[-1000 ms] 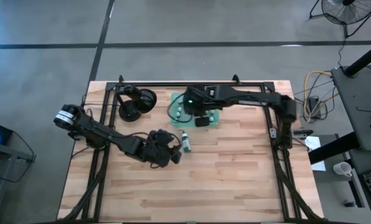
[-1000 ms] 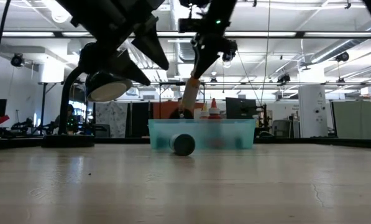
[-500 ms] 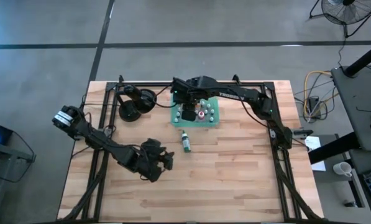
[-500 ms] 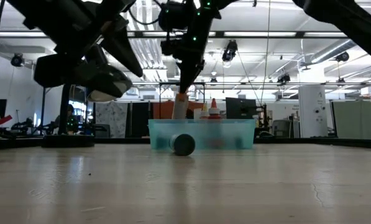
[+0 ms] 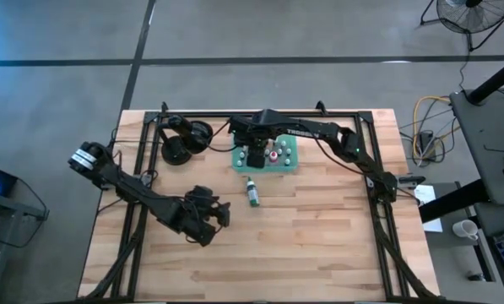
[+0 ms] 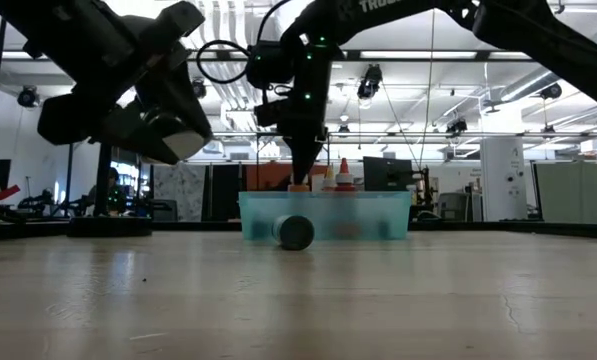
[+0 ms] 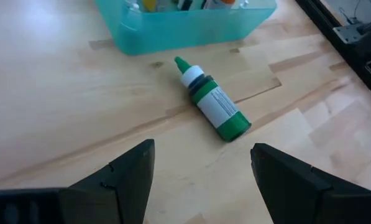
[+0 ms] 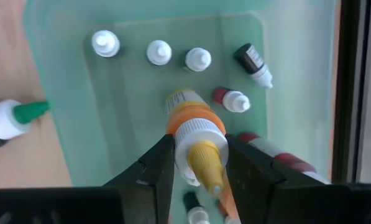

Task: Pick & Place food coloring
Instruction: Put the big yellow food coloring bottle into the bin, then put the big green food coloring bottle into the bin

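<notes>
Left gripper [image 5: 208,215] spread wide above bare table [image 5: 319,236], green bottle [image 7: 214,103] lying beside the tray [image 5: 289,165], white label unreadable, right gripper [image 8: 197,158] pinching the orange-yellow bottle [image 8: 194,134] over the tray, arm lettering partly legible.

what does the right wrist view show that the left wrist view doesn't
Only the right wrist view: the right end effector shut on the orange-yellow bottle over the tray, with white-capped bottles standing inside.
Only the left wrist view: the whole green bottle lying on the table, and the open left end effector hanging short of it.
Both: the tray and the green bottle's tip.
</notes>
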